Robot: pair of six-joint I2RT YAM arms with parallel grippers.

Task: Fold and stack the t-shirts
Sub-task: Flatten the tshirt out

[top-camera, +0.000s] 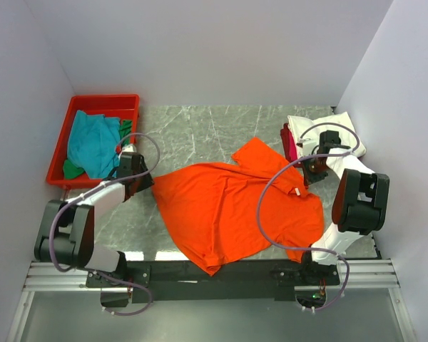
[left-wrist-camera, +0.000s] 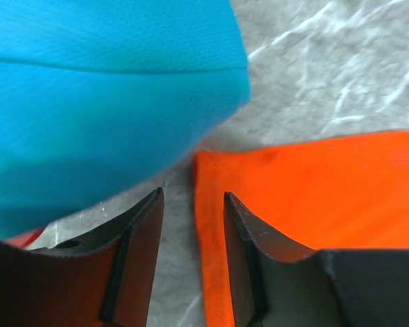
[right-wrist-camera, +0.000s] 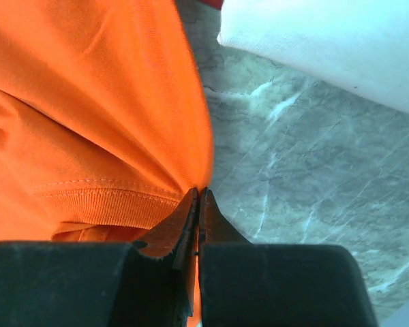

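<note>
The bright orange t-shirt (top-camera: 235, 206) lies spread and rumpled across the middle of the table. My left gripper (top-camera: 148, 184) is at its left edge. In the left wrist view, this gripper (left-wrist-camera: 193, 193) is open, with the orange hem (left-wrist-camera: 211, 225) running up between the jaws. The right finger (left-wrist-camera: 259, 252) lies over the cloth. My right gripper (top-camera: 304, 176) is at the shirt's right shoulder. The right wrist view shows it (right-wrist-camera: 199, 191) shut on a pinch of orange cloth (right-wrist-camera: 109, 102) beside the ribbed collar. A teal t-shirt (top-camera: 93, 142) and a green one (top-camera: 73, 169) lie in the tray.
The red plastic tray (top-camera: 103, 101) stands at the back left, just beyond my left gripper, and the teal t-shirt (left-wrist-camera: 88, 88) bulges over its side. A white t-shirt (top-camera: 342, 128) and a magenta-red one (top-camera: 290, 142) lie at the back right, behind my right gripper. Walls enclose three sides.
</note>
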